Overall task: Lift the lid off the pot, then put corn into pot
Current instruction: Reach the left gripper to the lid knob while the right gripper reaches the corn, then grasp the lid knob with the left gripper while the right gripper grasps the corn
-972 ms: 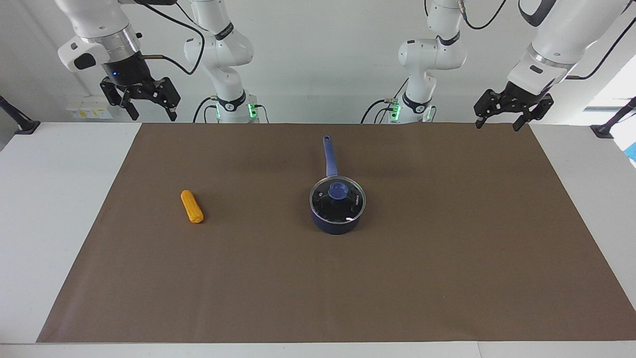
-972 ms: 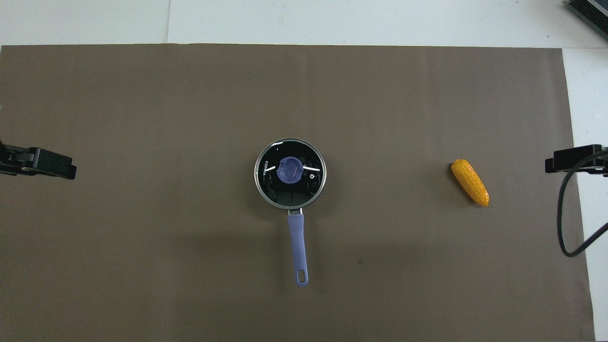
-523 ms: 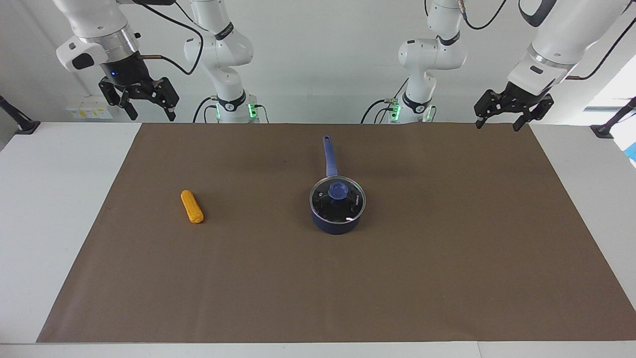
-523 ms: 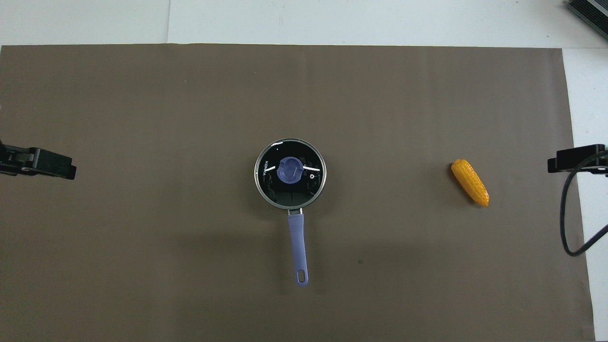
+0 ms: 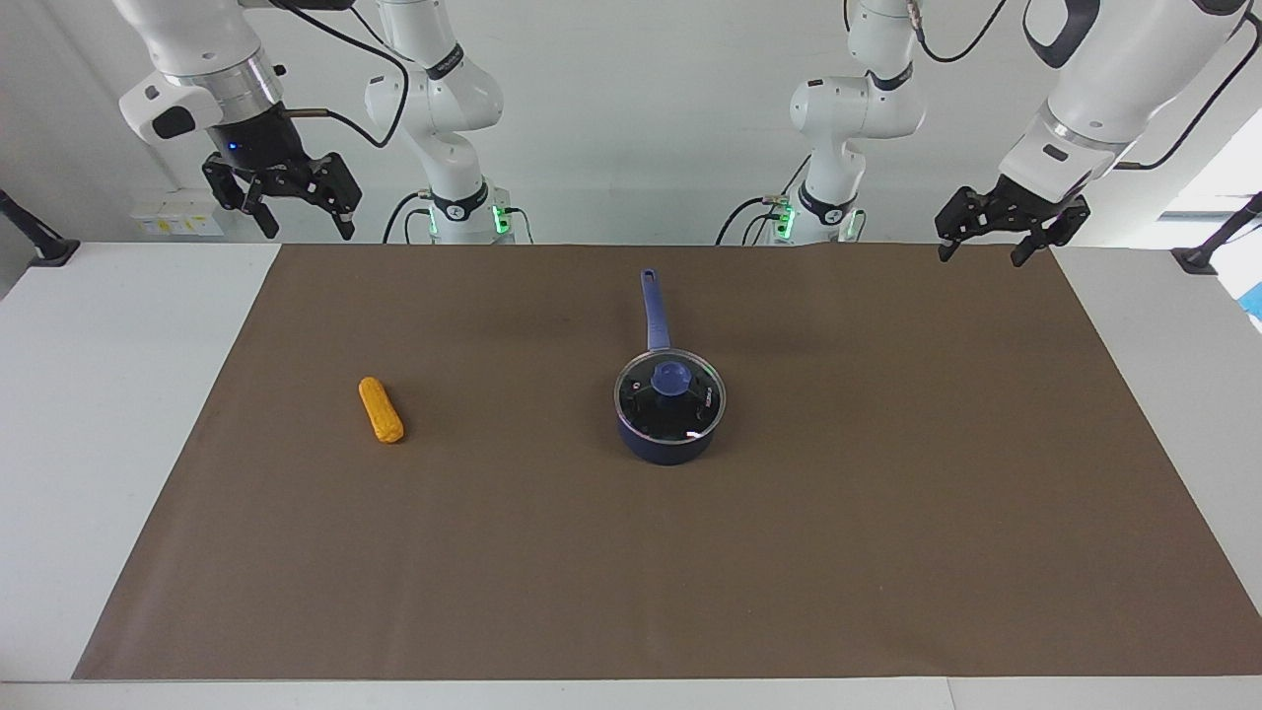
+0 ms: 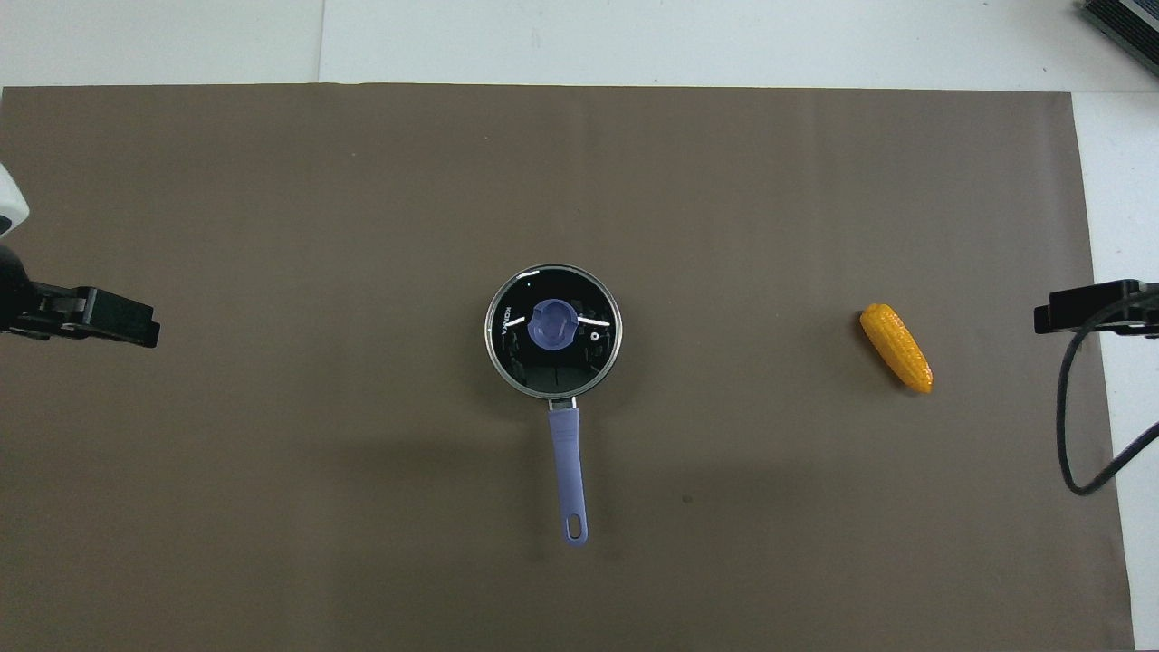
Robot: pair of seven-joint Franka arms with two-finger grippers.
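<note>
The dark blue pot (image 5: 668, 446) stands at the middle of the brown mat, its long handle (image 5: 653, 308) pointing toward the robots. The glass lid (image 5: 692, 406) with its blue knob (image 5: 671, 377) sits on the pot; it also shows in the overhead view (image 6: 553, 367). The orange-yellow corn (image 5: 381, 410) lies on the mat toward the right arm's end, also in the overhead view (image 6: 895, 347). My left gripper (image 5: 981, 254) is open and empty, raised over the mat's side edge at the left arm's end. My right gripper (image 5: 307, 233) is open and empty, raised over the mat's edge at the right arm's end.
The brown mat (image 5: 887, 513) covers most of the white table (image 5: 99, 394). A black cable (image 6: 1076, 435) hangs from the right arm over the mat's edge. A dark object (image 6: 1123, 23) lies at the table's corner farthest from the robots.
Both grippers have shifted slightly toward the middle of the table, the left one more. The pot, lid and corn have not moved.
</note>
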